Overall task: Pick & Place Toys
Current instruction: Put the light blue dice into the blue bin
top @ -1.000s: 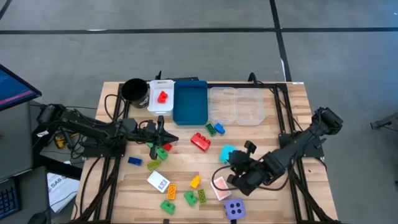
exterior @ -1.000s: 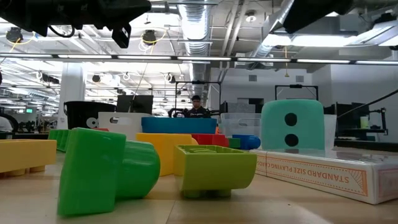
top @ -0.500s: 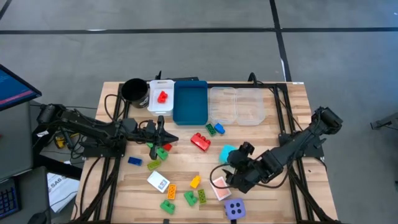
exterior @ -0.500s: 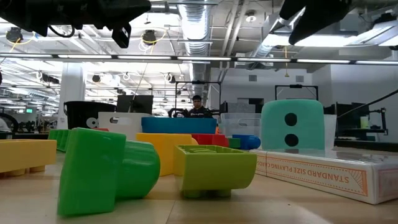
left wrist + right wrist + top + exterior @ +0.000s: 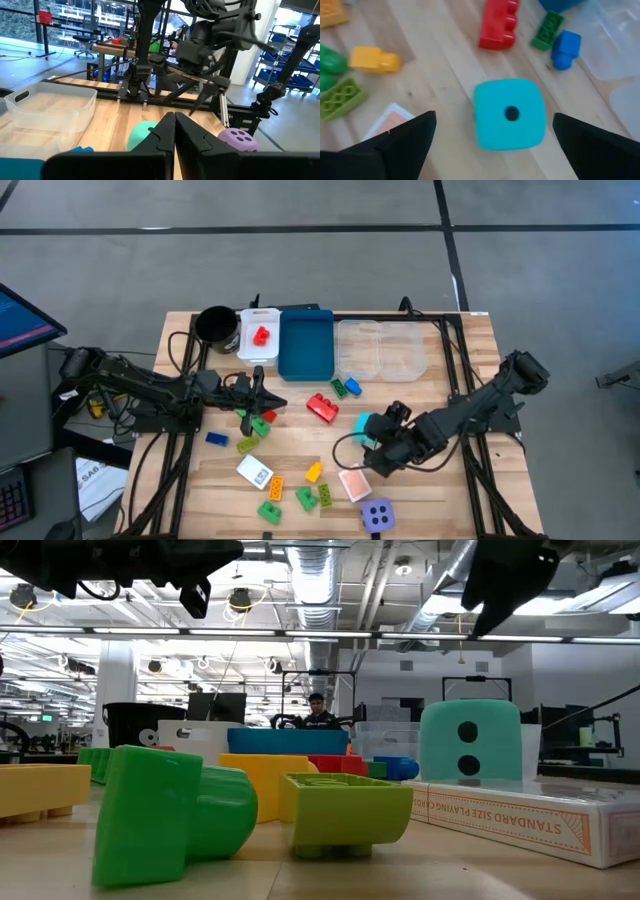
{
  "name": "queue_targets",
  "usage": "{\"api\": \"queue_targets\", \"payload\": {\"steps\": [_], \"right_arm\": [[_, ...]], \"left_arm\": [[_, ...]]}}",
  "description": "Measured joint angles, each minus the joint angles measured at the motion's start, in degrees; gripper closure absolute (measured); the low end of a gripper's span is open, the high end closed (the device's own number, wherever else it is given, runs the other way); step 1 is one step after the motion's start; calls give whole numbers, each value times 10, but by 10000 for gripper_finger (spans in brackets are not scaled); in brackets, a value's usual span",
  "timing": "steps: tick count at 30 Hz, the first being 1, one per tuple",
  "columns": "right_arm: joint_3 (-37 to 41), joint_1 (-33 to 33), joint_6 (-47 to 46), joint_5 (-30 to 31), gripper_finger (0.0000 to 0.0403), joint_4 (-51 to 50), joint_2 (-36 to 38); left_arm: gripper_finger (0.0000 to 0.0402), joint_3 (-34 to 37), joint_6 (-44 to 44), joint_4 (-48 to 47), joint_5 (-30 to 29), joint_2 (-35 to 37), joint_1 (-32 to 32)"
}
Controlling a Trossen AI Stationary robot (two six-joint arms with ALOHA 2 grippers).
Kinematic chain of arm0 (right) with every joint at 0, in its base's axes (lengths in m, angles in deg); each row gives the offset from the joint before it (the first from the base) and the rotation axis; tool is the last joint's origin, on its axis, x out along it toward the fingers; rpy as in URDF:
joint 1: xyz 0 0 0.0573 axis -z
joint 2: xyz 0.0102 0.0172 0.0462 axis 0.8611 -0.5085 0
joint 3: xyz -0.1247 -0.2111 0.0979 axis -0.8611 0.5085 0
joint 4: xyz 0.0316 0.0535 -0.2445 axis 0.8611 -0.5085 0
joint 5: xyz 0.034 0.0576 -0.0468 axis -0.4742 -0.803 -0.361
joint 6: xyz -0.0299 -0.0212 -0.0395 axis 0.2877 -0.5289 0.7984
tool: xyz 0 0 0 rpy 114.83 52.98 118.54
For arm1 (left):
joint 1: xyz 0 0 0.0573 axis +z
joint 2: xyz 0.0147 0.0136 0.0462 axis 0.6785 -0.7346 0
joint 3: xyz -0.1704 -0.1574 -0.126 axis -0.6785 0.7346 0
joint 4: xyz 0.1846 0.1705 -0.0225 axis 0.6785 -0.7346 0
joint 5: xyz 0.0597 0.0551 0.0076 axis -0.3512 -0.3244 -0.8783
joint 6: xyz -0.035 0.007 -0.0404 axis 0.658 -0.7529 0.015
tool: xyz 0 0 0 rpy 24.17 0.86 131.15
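Note:
A cyan foam die (image 5: 364,425) rests on the table right of centre. My right gripper (image 5: 378,442) hangs just above it, tilted down and wide open; in its wrist view the die (image 5: 509,114) lies between the two spread fingers, untouched. A pink card (image 5: 353,482) and a purple die (image 5: 378,515) lie nearer the front edge. Bricks are scattered: red (image 5: 322,406), green and blue (image 5: 345,388), yellow (image 5: 313,472), several green ones (image 5: 270,510). My left gripper (image 5: 262,394) hovers shut and level above the table's left half, holding nothing.
Along the far edge stand a black cup (image 5: 215,328), a white tray (image 5: 258,348) holding a red brick (image 5: 261,335), a blue tray (image 5: 306,345) and two clear trays (image 5: 382,350). A white card box (image 5: 254,472) lies front left. A person shows far behind the table (image 5: 316,712).
My right gripper has opened wide and shifted only slightly, staying over the cyan die. The pink card now lies flat and uncovered on the table.

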Motion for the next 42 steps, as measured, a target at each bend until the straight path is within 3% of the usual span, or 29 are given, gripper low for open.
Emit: {"api": "queue_targets", "payload": {"steps": [12, 22, 30, 34, 40, 42], "right_arm": [[29, 1, -52, 0, 5, -55, 0], [54, -80, -183, -9, 10, -120, 0], [55, -159, -316, 40, 10, -191, 16], [55, -229, -428, 106, 10, -224, 13], [113, -343, -577, 362, 10, -188, 10], [154, -362, -609, 418, 10, -159, 9]], "left_arm": [[402, 0, 0, 0, 1, 0, 0], [402, 0, 0, 0, 1, 0, 0], [402, 0, 0, 21, 3, 0, 0], [402, 0, 0, 44, 3, 0, 0], [402, 0, 15, 63, 3, 0, 0], [402, 0, 26, 64, 3, 0, 0]]}}
